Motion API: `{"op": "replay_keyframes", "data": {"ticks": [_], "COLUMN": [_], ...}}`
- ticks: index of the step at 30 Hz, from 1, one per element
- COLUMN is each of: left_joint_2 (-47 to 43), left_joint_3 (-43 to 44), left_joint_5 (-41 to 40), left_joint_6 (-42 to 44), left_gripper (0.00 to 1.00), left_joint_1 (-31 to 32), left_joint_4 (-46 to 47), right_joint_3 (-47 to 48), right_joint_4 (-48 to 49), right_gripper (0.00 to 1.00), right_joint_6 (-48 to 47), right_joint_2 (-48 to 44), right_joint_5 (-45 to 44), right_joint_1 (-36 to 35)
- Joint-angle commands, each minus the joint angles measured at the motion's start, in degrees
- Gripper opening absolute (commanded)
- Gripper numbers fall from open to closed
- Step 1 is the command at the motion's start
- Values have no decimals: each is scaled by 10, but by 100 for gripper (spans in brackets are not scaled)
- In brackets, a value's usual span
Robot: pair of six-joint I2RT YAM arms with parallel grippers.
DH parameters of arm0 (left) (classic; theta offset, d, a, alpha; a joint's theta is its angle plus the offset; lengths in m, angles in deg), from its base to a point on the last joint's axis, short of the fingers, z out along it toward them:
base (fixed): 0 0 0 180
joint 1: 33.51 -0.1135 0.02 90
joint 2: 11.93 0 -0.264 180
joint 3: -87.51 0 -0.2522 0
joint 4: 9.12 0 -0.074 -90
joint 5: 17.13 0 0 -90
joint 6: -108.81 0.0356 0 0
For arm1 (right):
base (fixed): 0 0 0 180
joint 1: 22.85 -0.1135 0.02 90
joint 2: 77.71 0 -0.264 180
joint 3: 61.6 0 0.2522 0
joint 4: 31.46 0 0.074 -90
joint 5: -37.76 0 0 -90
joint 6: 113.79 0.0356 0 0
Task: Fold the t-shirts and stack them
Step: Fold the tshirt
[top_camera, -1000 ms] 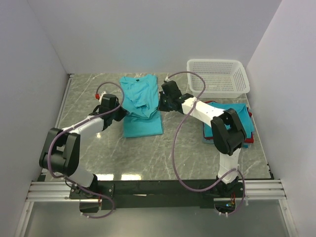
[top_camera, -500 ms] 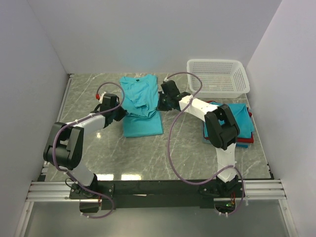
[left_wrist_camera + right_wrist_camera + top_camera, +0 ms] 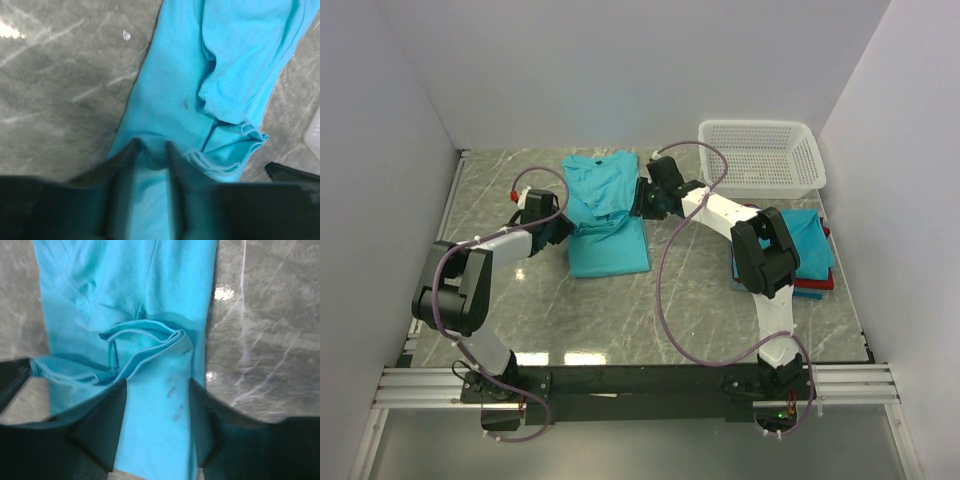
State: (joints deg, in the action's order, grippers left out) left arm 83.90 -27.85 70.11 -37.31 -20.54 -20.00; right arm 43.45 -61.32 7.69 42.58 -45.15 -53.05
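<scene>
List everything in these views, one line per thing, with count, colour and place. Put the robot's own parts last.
teal t-shirt: one, teal, far centre of the table, half folded, its middle bunched between the two hands
folded stack: number of shirts unclear, teal on top with a red edge beneath, right side of the table, partly behind the right arm
basket: one, white mesh, far right corner
table: one, grey marble pattern
cables: two, purple, one looping along each arm
arms: two, black and white, reaching in from the near edge
left hand: one, dark, on the shirt's left edge, cloth between its fingers
right hand: one, dark, on the shirt's right edge, fingers open and the cloth let go
</scene>
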Motion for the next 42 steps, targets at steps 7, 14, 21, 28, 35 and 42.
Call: {"op": "replay_keyframes", "data": {"ticks": [7, 14, 21, 28, 35, 42], "left_joint_2": [-89, -208, -415, -509, -512, -492], "left_joint_3": [24, -19, -74, -145, -175, -245], "left_joint_5": [-30, -8, -35, -53, 5, 65], "left_joint_6": [31, 51, 44, 26, 47, 22], "left_gripper": [77, 88, 99, 99, 100, 99], "left_joint_1": [-3, -3, -3, -4, -5, -5], "left_joint_4": [-18, -90, -127, -139, -141, -91], "right_joint_3": [-39, -166, -189, -60, 94, 208], "right_joint_4": [31, 84, 159, 171, 122, 90], "right_gripper": [79, 87, 88, 89, 89, 89], "right_joint_6": [-14, -66, -95, -73, -43, -22], "right_joint_2": [-76, -172, -145, -18, 114, 179], "right_joint_5": [22, 58, 154, 158, 132, 146], "right_joint_1": [2, -35, -81, -90, -84, -66]}}
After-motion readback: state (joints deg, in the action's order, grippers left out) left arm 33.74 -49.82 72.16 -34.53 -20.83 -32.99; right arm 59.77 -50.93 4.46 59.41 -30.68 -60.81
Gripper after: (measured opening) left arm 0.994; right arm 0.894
